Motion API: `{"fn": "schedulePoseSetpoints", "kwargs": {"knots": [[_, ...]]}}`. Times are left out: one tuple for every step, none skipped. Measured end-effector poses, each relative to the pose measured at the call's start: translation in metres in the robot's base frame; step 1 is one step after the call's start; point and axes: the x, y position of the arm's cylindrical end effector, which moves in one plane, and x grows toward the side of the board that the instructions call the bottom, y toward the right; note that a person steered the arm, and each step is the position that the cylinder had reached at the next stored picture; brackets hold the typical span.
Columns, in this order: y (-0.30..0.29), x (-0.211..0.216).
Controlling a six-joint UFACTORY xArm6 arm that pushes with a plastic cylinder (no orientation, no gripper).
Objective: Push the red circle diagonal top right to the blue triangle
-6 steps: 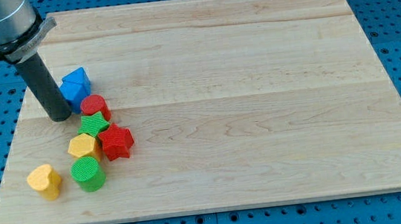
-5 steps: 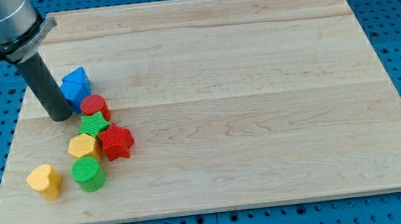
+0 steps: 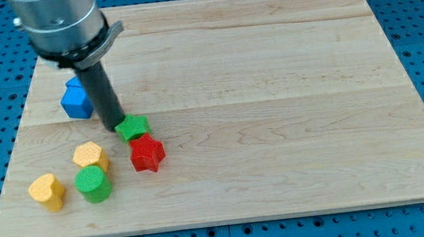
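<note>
Camera view: my tip (image 3: 115,127) touching green star (image 3: 132,127), blue cube (image 3: 77,100) beside; no end effector.

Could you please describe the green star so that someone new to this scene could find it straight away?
Start at the wooden board and go to the cluster of blocks in its left half. The green star lies right beside my tip, on its right, with the red star just below. The only other green block is a cylinder, further down to the left.
</note>
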Motion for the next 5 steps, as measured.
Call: {"fn": "schedulePoseSetpoints", "kwargs": {"knots": [[-0.006,-0.011],[-0.024,0.001],[-0.042,0.001],[-0.043,-0.029],[-0.033,-0.064]]}}
